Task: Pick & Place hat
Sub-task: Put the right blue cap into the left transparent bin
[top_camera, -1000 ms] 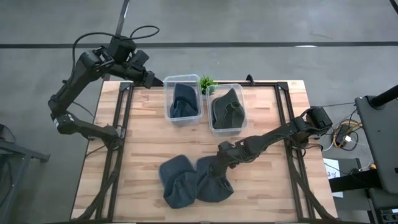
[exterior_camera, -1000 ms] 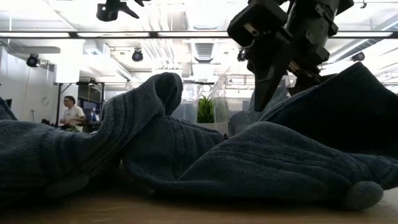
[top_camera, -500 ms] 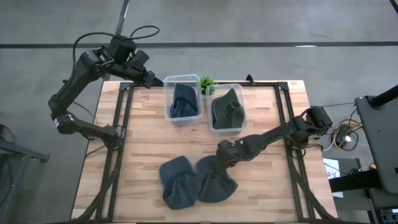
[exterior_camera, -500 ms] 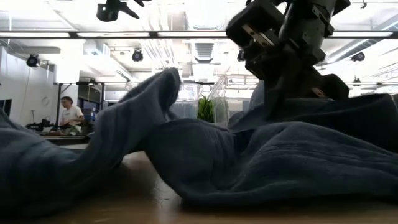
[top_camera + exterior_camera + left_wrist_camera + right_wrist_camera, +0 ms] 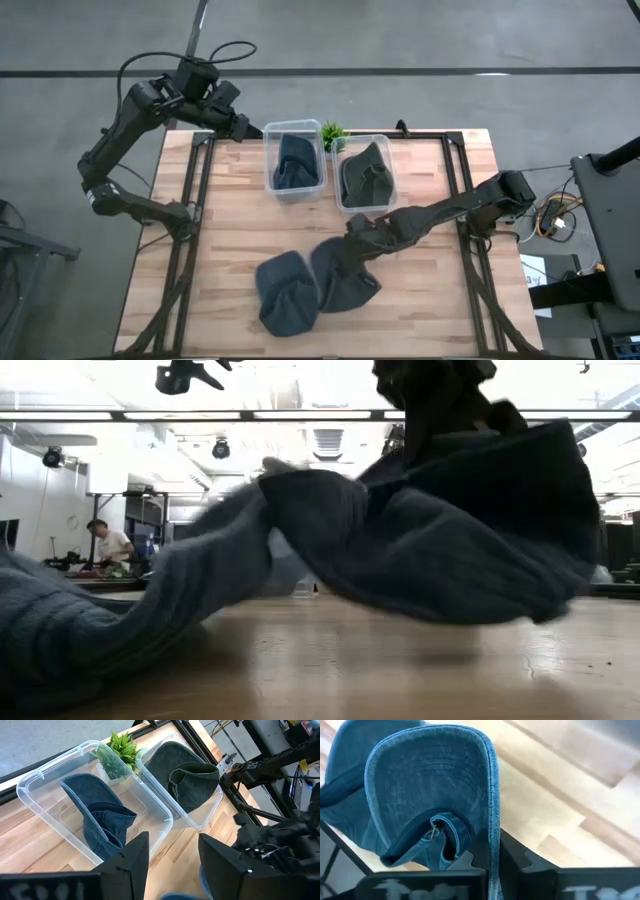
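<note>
Two blue denim hats are at the table's near middle. One hat [image 5: 283, 292] lies on the wood. The other hat [image 5: 342, 275] [image 5: 470, 530] hangs from my right gripper [image 5: 353, 238] [image 5: 493, 859], which is shut on it. My left gripper [image 5: 243, 131] [image 5: 170, 870] stands open above the table's far left, near the bins, with nothing between its fingers. The lying hat [image 5: 90, 630] rests with its brim's underside up. My right gripper pinches the edge of the hat's brim [image 5: 493, 840] between its two fingers [image 5: 476, 856]. It comes slanting down from the table's right side. The hat hangs below the fingers, and in the low view its underside [image 5: 450, 615] is clear of the wood.
Two clear plastic bins stand at the far middle: the left bin [image 5: 272, 178] [image 5: 35, 785] holds a blue hat [image 5: 295, 160], the right bin [image 5: 388, 190] [image 5: 200, 822] a dark green hat [image 5: 365, 175]. A small green plant [image 5: 333, 134] stands between them. Bare wood lies left and right.
My right gripper has shut on the right-hand hat's brim and risen, drawing a little toward the bins. That hat has come up off the table and now hangs clear. The other hat has stayed on the wood.
</note>
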`<state>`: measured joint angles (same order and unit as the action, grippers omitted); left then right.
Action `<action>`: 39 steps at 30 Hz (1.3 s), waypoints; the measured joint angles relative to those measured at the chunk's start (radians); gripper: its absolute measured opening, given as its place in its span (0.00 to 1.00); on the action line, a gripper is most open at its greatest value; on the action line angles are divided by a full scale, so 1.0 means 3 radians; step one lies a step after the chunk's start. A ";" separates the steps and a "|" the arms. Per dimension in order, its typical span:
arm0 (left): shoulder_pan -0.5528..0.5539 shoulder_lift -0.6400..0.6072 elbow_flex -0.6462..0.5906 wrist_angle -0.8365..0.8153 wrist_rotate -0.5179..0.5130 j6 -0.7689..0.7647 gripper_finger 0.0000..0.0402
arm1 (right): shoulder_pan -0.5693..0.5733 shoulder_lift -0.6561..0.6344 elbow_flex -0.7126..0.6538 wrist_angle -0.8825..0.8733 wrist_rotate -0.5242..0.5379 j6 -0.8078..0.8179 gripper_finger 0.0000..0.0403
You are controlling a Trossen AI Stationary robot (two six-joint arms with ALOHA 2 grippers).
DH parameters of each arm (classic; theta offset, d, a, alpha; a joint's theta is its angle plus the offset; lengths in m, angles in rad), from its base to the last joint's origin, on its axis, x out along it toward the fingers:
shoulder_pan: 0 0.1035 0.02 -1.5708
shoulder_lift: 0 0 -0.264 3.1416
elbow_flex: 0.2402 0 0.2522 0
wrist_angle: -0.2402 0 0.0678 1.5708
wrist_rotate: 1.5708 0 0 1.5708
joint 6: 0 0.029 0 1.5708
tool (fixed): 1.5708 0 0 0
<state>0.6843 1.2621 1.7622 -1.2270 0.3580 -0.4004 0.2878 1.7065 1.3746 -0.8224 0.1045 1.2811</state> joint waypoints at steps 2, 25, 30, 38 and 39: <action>0.0000 0.0000 0.0000 -0.0001 0.0000 0.0000 0.41 | 0.0001 -0.0001 0.0146 -0.0203 0.0081 -0.0018 0.02; -0.0026 0.0002 0.0000 0.0024 0.0792 -0.0178 0.41 | -0.0340 0.0012 0.1816 -0.0778 0.1385 -0.0911 0.03; -0.0027 -0.0024 0.0000 0.0228 0.0843 -0.0246 0.41 | -0.0703 0.0019 0.1944 -0.1047 0.1258 -0.0854 0.03; -0.0046 0.0004 0.0000 0.0426 0.0797 -0.0378 0.41 | -0.1162 0.0027 0.2040 -0.0846 0.0955 -0.1148 0.03; -0.0048 0.0016 0.0000 0.0427 0.0776 -0.0379 0.41 | -0.1192 0.0031 0.2027 -0.0762 0.0935 -0.1180 0.03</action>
<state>0.6701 1.2670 1.7622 -1.0988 0.5909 -0.5140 -0.0699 1.7159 1.9826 -1.0509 0.3849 0.9272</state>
